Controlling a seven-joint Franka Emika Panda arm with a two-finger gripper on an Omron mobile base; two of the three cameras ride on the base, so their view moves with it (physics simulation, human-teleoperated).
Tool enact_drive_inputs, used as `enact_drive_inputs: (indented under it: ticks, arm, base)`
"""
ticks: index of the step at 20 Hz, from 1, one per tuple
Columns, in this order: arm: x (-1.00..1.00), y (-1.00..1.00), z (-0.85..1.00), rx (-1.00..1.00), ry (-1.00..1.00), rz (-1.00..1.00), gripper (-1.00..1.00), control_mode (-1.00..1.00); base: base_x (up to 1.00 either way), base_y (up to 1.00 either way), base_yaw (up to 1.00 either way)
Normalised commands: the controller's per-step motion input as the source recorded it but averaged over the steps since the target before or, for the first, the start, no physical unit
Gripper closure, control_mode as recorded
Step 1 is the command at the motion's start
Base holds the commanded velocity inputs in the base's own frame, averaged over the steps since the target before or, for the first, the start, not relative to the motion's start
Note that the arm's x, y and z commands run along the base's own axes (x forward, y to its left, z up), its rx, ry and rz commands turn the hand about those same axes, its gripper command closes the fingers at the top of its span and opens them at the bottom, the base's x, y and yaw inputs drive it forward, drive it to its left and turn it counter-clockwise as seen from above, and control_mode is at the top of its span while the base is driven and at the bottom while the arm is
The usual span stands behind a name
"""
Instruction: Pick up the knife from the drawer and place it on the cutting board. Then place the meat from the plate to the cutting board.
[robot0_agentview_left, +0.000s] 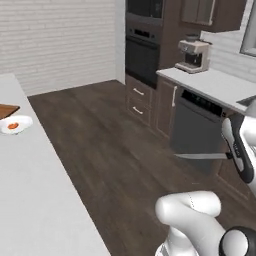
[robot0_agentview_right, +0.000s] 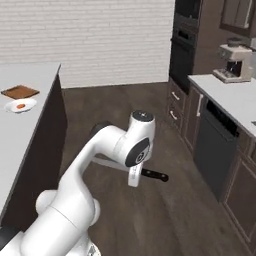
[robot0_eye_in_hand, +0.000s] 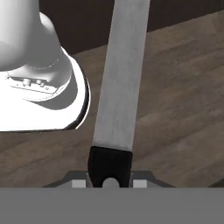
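Left base view: my claw (robot0_agentview_left: 231, 156) sits at the right edge, clamped on the knife (robot0_agentview_left: 200, 156), blade level over the wood floor. Cutting board (robot0_agentview_left: 7, 110) & plate (robot0_agentview_left: 16, 125) w/ meat (robot0_agentview_left: 13, 126) far left on the grey counter (robot0_agentview_left: 35, 200).

Right base view: knife handle sticks out past my wrist; board, plate w/ meat upper left.

Hand view: jaws pinch the black handle, blade runs up.

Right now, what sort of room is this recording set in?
A home kitchen, rendered. A built-in wall oven stands in dark cabinetry, a coffee machine sits on the pale counter, and a dishwasher sits under it. Across the wood floor, an island carries the plate.
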Motion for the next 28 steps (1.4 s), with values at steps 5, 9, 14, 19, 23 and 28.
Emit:
enact_drive_inputs:
  ticks: [5,9,14,19,23,28]
  arm:
    - [0.0,0.0,0.0,0.0,0.0,0.0,1.0,1.0]
    - [0.0,0.0,0.0,0.0,0.0,0.0,1.0,1.0]
    - [0.0,0.0,0.0,0.0,0.0,0.0,1.0,1.0]
    - [0.0,0.0,0.0,0.0,0.0,0.0,1.0,1.0]
    - [0.0,0.0,0.0,0.0,0.0,0.0,1.0,1.0]
    - [0.0,0.0,0.0,0.0,0.0,0.0,1.0,1.0]
  base:
    - [1.0,0.11,0.47]
    - [1.0,0.04,0.48]
    - [1.0,-0.03,0.42]
    - [1.0,-0.01,0.41]
    - [1.0,0.0,0.43]
    - [1.0,0.0,0.46]
